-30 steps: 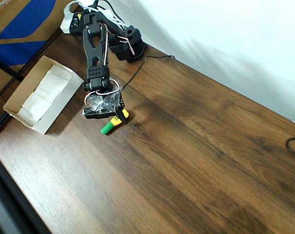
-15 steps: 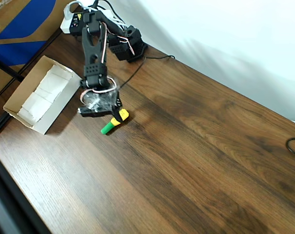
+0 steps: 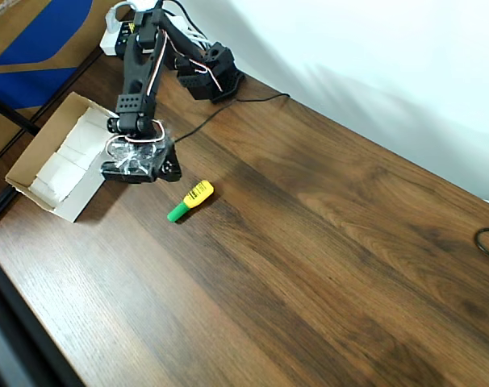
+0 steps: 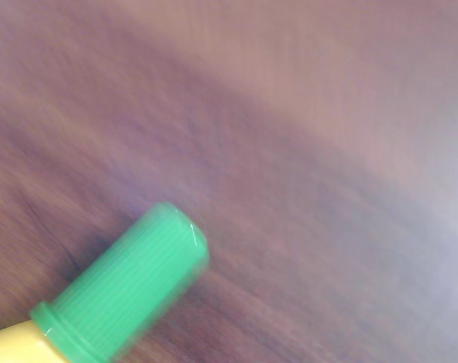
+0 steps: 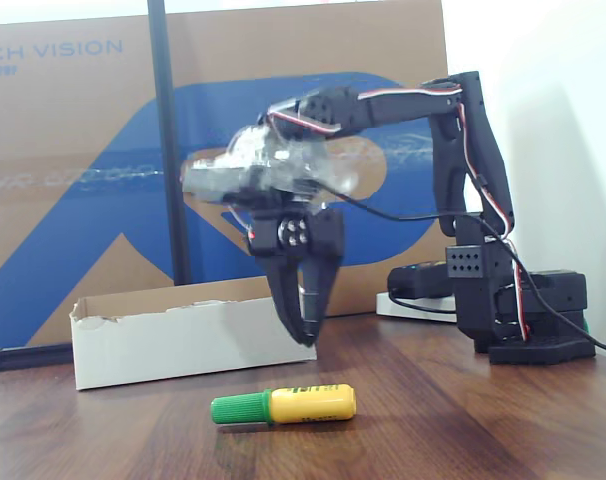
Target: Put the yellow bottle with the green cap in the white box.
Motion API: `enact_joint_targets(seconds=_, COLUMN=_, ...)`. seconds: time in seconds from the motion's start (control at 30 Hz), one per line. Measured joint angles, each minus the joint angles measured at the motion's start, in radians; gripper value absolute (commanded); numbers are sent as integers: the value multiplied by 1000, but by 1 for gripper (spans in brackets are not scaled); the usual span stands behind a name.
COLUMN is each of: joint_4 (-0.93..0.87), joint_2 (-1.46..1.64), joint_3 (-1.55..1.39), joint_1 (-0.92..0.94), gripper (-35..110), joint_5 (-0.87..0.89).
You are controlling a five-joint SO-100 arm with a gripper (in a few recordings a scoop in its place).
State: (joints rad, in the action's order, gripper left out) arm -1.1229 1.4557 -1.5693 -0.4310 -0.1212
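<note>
From left to right in the overhead view: the shallow white cardboard box [image 3: 63, 165], the black two-finger gripper [image 5: 305, 325] raised beside it with nothing between its near-closed fingers, then the small yellow plastic bottle with the green cap [image 3: 190, 201] lying on the brown wooden table [image 3: 325, 258]. The pick is not yet made. The gripper must open, descend over the bottle and close.
</note>
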Motion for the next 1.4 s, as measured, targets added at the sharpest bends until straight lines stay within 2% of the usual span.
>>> enact_joint_targets(seconds=0.87, joint_4=46, joint_2=-103, joint_3=-120, joint_1=6, gripper=0, joint_5=-49)
enact_joint_targets(seconds=0.93, joint_4=86, joint_2=-132, joint_3=-118, joint_1=5, gripper=0, joint_5=-41)
enact_joint_targets(seconds=1.4, joint_4=71, joint_2=-198, joint_3=-74, joint_1=5, gripper=0, joint_5=-32)
